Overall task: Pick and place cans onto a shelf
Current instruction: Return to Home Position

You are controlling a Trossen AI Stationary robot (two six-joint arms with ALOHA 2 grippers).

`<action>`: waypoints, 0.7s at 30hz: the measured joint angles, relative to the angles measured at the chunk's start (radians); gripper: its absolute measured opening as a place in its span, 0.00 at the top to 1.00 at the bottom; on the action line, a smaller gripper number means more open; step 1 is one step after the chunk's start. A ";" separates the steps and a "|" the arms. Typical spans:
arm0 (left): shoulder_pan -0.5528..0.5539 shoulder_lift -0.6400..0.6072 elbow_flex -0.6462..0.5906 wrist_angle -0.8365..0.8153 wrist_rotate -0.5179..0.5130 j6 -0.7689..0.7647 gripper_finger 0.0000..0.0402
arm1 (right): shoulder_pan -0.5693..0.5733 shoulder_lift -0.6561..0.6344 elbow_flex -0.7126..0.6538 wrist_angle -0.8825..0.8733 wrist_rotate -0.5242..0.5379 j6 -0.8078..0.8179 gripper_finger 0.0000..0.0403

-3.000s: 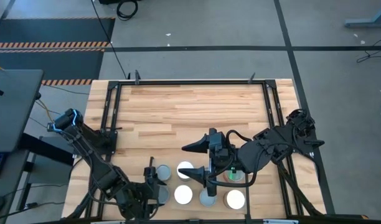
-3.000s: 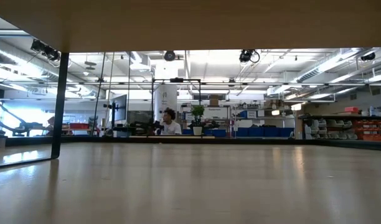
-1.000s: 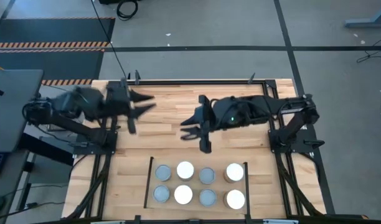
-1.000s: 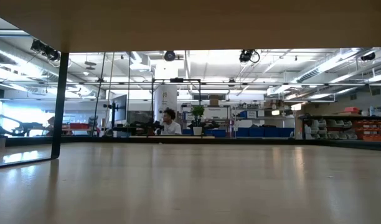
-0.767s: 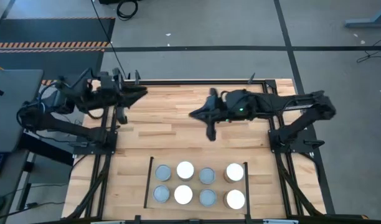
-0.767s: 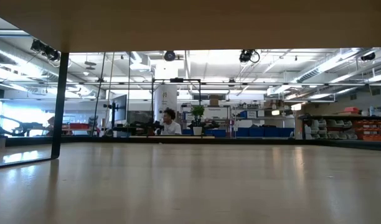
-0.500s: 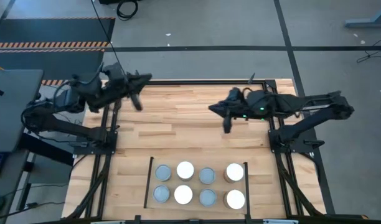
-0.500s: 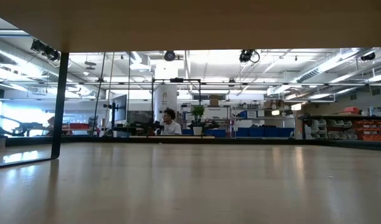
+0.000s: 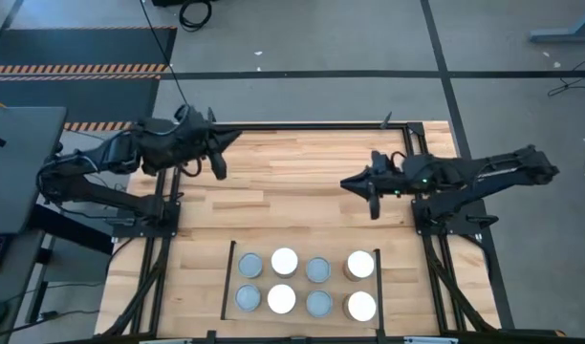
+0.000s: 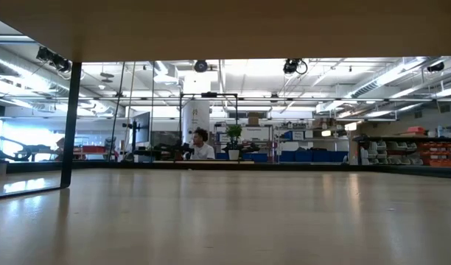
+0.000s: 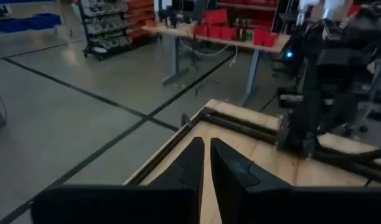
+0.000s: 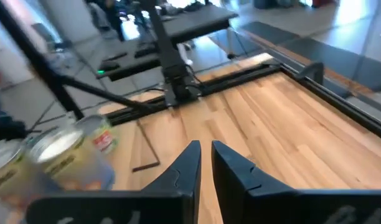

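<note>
Since all eight cans stand in two rows on the shelf, only parking the arms is left.
From above, the left gripper and right gripper hang over the table's far half, well apart from the shelf; a low sweep homeward could topple a can. The low view shows neither cans nor arms. Each wrist view shows fingers together, empty; cans blur in the right one.

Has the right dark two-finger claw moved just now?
Yes. The right gripper drew back from the grey and white round cans on the pale wood shelf.
</note>
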 joint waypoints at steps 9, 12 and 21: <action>-0.030 -0.058 0.002 -0.066 -0.009 0.129 0.92 | -0.010 -0.346 -0.138 0.081 -0.068 -0.071 0.89; -0.020 -0.045 0.000 -0.072 -0.005 0.090 0.92 | -0.012 -0.439 -0.190 0.103 -0.070 -0.105 0.89; -0.161 -0.137 -0.170 0.018 -0.029 0.036 0.92 | 0.004 -0.557 -0.444 0.560 -0.192 -0.353 0.89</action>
